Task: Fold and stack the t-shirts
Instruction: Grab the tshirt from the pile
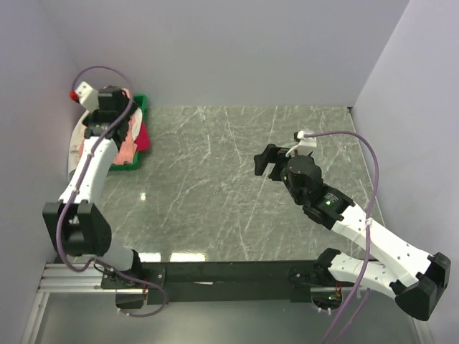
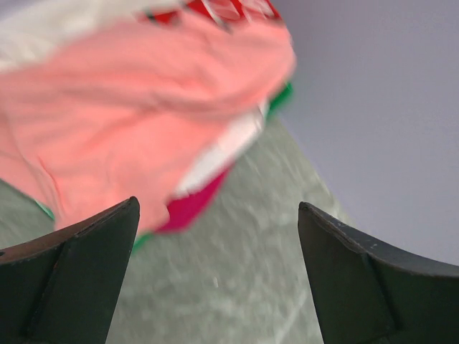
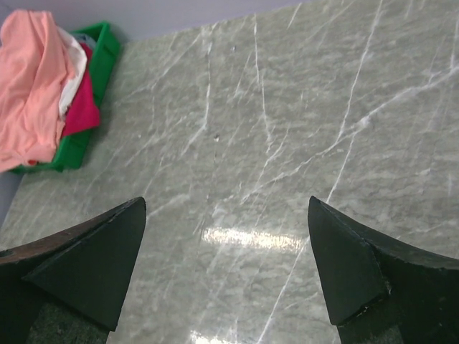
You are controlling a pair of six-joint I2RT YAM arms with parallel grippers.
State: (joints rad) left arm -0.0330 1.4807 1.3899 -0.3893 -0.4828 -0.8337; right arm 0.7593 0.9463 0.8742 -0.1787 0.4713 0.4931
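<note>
The t-shirts (image 3: 29, 86) are lying heaped in the green tray (image 3: 72, 147) at the table's (image 1: 237, 186) far left corner. The left gripper (image 2: 215, 215) and right gripper (image 3: 226, 208) are hanging wide open, holding nothing. The cloth is looking soft and floppy; pinching a top fold seems best.

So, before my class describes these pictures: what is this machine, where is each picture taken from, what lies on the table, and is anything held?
Two white-and-black robot arms are bolted at the near edge of a grey marble-patterned table; the top picture looks down on both. The other two are taken from the wrists, so the dark wedges are each arm's own fingers. In a green plastic tray at the far left lie at least four heaped cloth t-shirts: salmon-pink shirt on top, white shirt and magenta shirt beneath, and a red patterned shirt too. The left gripper hangs open near them, the right gripper open over the table. Nothing is held.
</note>
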